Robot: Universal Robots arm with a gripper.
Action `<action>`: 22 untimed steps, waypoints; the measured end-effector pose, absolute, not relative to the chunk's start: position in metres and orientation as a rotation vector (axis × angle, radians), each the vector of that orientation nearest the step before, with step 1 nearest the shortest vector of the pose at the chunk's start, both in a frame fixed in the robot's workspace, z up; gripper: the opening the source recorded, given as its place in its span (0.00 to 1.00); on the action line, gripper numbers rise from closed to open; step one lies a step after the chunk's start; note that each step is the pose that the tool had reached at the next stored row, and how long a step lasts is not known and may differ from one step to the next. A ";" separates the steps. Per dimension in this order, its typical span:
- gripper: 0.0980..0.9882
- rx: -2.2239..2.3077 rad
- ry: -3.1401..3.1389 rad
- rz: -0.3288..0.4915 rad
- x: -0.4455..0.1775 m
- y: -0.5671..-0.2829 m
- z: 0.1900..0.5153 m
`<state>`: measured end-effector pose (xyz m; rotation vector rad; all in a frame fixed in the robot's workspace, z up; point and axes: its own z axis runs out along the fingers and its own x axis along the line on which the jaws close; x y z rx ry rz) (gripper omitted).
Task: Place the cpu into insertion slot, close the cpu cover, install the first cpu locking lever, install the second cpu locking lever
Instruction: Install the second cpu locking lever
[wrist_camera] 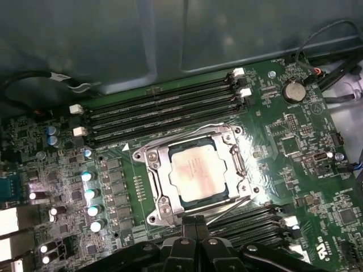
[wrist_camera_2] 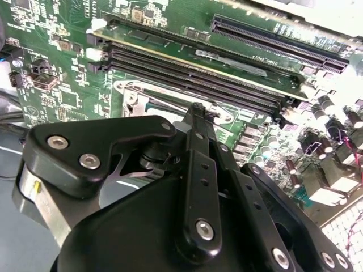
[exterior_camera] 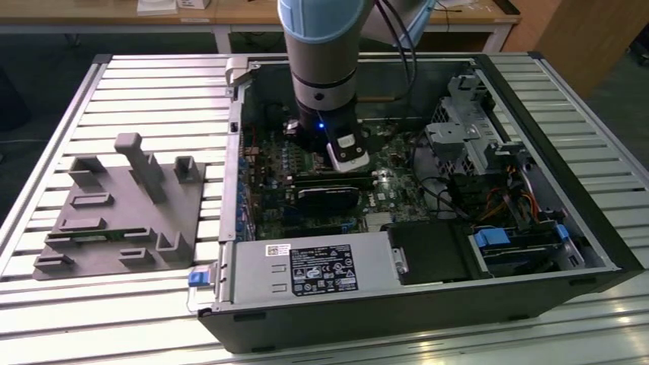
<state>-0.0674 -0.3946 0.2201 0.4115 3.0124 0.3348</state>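
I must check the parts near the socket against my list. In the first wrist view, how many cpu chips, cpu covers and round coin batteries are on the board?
cpu: 1
cpu cover: 1
coin battery: 1
Total: 3

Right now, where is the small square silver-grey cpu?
In the first wrist view, the square silver-grey cpu sits in the metal-rimmed insertion slot, framed by the silvery cpu cover, between two banks of long black memory slots.
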 end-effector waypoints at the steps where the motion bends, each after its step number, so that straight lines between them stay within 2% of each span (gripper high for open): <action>1: 0.01 0.412 3.012 0.345 -0.068 -0.396 0.219; 22: 0.01 0.417 3.003 0.518 -0.084 -0.414 0.202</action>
